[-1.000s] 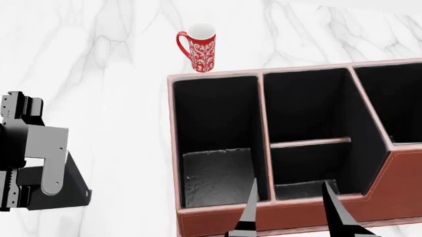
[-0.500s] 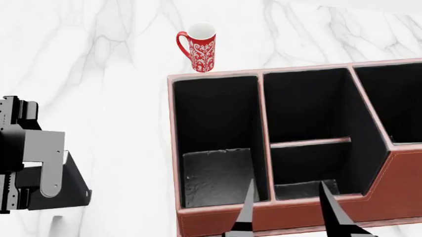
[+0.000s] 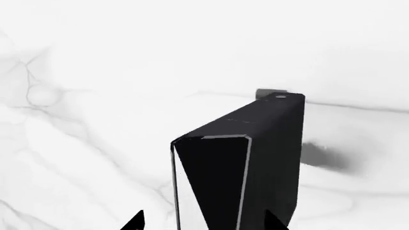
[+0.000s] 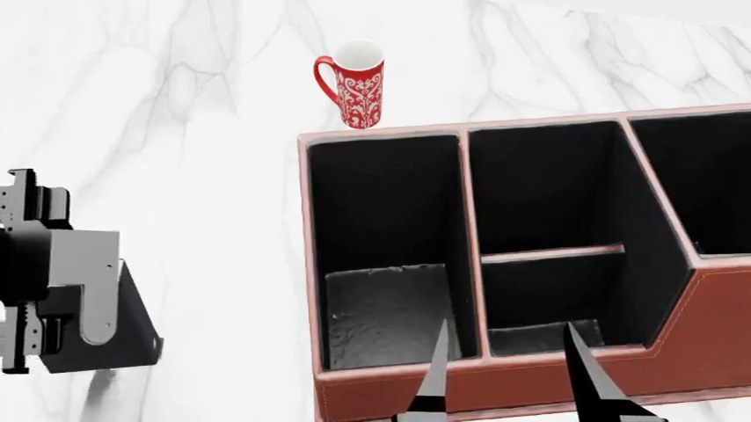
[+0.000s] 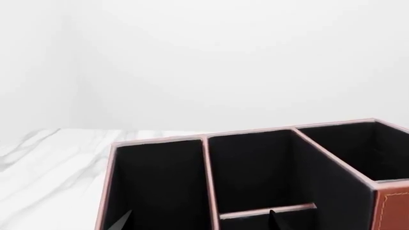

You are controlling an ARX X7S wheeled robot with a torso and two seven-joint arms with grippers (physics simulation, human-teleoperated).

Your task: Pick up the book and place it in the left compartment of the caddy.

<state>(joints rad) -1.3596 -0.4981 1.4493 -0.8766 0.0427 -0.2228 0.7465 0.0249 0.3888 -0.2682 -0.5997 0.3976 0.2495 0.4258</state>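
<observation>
The left gripper [image 4: 47,303] sits at the view's left edge, its body hiding the fingertips, with the black book [image 4: 132,330] pressed against it and jutting out on the side toward the caddy [image 4: 704,334]. Whether the jaws clamp the book cannot be told. The right gripper [image 4: 507,374] has its two dark fingers spread apart over the caddy's near wall. Just beyond its left finger lies the left compartment [image 4: 388,308]; beyond the right finger, a short cross-walled slot [image 4: 551,290]. A red patterned mug [image 4: 355,85] stands far beyond both jaws.
</observation>
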